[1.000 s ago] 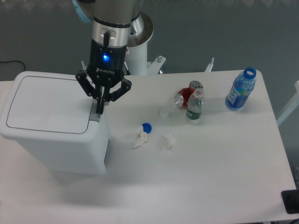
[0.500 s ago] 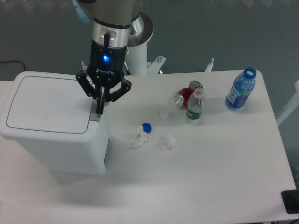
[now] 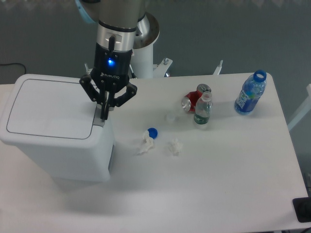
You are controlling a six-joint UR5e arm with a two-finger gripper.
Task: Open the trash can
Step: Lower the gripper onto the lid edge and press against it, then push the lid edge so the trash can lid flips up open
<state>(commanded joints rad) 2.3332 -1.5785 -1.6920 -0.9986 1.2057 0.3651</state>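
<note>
Change: hardly any over the last second; the end effector (image 3: 104,115) has stayed at the bin's right edge, perhaps a shade lower in the picture than half a second ago.
End effector: fingers clenched together into one point, grasping nothing, tip down on or just above the grey tab (image 3: 99,122).
Trash can (image 3: 56,131): at the left end of the worktop (image 3: 218,170), upright, lid (image 3: 48,109) flat and shut.
Meaning: judging by the closed lid, the press on the tab has not yet released it; the opening step looks to be in hand, not finished.
Next: probably a firmer push straight down on the tab.
Elsewhere: blue bottle (image 3: 250,93), small bottle (image 3: 203,109), red can (image 3: 193,98), blue cap (image 3: 152,131) and paper scraps (image 3: 174,145) lie well apart from the bin.
</note>
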